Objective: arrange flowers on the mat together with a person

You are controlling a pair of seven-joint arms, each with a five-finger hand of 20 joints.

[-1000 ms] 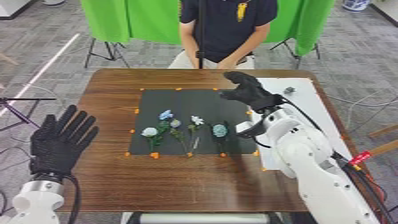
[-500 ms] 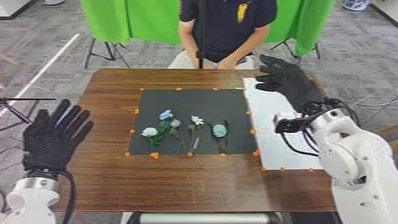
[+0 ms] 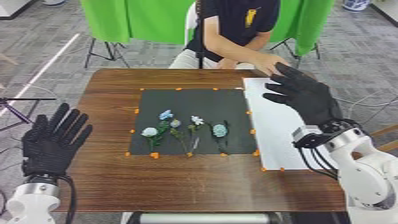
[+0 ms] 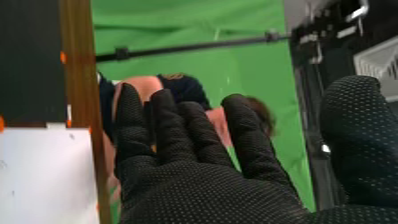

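The robot's left arm (image 3: 34,202) and right arm (image 3: 369,175) have smooth, rounded white shells. A silvery band (image 3: 42,189) rings the left wrist, and a black cable (image 3: 71,197) runs beside it; black cables (image 3: 322,165) loop by the right wrist. Black fabric gloves cover the left hand (image 3: 49,152) and right hand (image 3: 311,104), the latter's patterned with tiny pale dots (image 4: 209,197).

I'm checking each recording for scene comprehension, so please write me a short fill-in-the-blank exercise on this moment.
The sheet to the right of the dark mat is ____ in colour. In the head view, the robot's right hand is close to a ____'s hand. The robot's left hand, open, touches ____ of the flowers.

Missing words: white; person; none.
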